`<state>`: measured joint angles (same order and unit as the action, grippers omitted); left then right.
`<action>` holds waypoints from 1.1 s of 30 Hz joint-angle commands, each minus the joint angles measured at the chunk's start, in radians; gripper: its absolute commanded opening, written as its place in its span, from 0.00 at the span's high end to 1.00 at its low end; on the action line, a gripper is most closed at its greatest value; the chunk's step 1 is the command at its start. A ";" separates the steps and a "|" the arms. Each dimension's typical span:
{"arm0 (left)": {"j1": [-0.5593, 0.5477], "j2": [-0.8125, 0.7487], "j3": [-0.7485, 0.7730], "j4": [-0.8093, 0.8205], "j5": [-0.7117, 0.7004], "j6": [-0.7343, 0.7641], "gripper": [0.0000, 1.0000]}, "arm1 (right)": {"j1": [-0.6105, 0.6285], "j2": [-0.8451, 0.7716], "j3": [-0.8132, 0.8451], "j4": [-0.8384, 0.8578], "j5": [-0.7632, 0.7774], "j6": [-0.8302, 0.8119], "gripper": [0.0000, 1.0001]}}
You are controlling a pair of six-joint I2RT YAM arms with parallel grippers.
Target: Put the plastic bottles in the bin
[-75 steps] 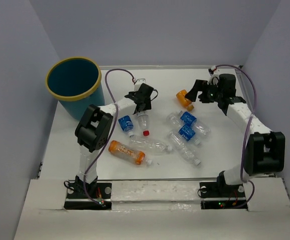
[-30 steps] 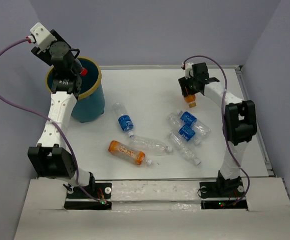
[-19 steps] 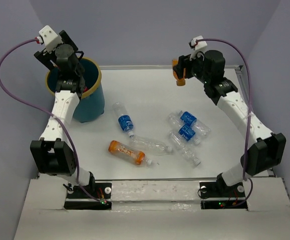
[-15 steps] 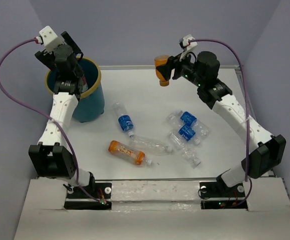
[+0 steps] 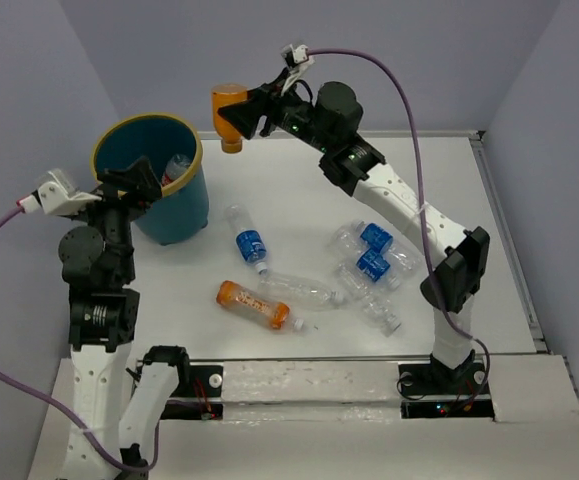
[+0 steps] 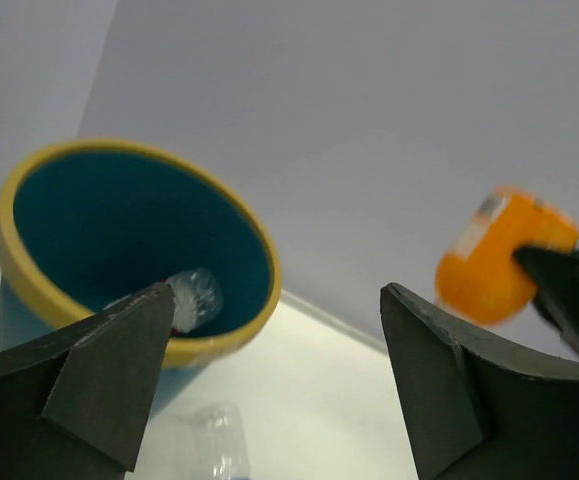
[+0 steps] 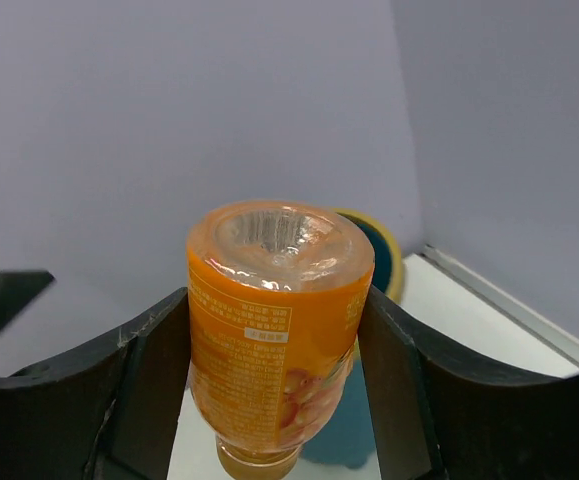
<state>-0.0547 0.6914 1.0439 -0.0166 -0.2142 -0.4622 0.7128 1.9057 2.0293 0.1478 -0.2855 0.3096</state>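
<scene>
Over on the left, the left tool (image 5: 132,183) hangs raised by the near-left rim of the bin (image 5: 177,212). Its fingers (image 6: 99,380) are spread wide with nothing between them, and the left wrist view shows that gap plainly. The bin stands upright at the far left corner of the counter (image 5: 299,190), teal with a yellow lip. One clear bottle (image 5: 176,167) is already down inside, leaning against the right inner wall.

Sliding right, up in the air is the orange bottle (image 5: 229,112), upside down with its neck pointing at the counter. The right tool (image 5: 246,114) pinches it, one dark finger pressed on each side of the body, as the right wrist view shows. From above, the bottle sits just right of the bin's rim, not over the opening.

Down on the counter, a second orange bottle (image 5: 254,305) lies on its side towards the near edge. Just far of it lies a blue-label bottle (image 5: 248,240), cap pointing near. A long clear bottle (image 5: 301,290) stretches rightward from the second orange bottle's right end, close beside it. Further right is a cluster of clear bottles (image 5: 372,266), lying crosswise and touching one another, two of them showing blue labels. The nearest one ends in a white cap.
</scene>
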 commanded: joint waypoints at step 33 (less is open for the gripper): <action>-0.373 0.020 -0.282 -0.678 0.355 -0.322 0.01 | 0.123 0.069 -0.024 0.119 -0.027 -0.124 0.00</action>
<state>-0.3786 0.6643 0.6632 -0.6174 0.1532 -0.8040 0.8669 2.2421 2.2284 0.2756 -0.2413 0.2237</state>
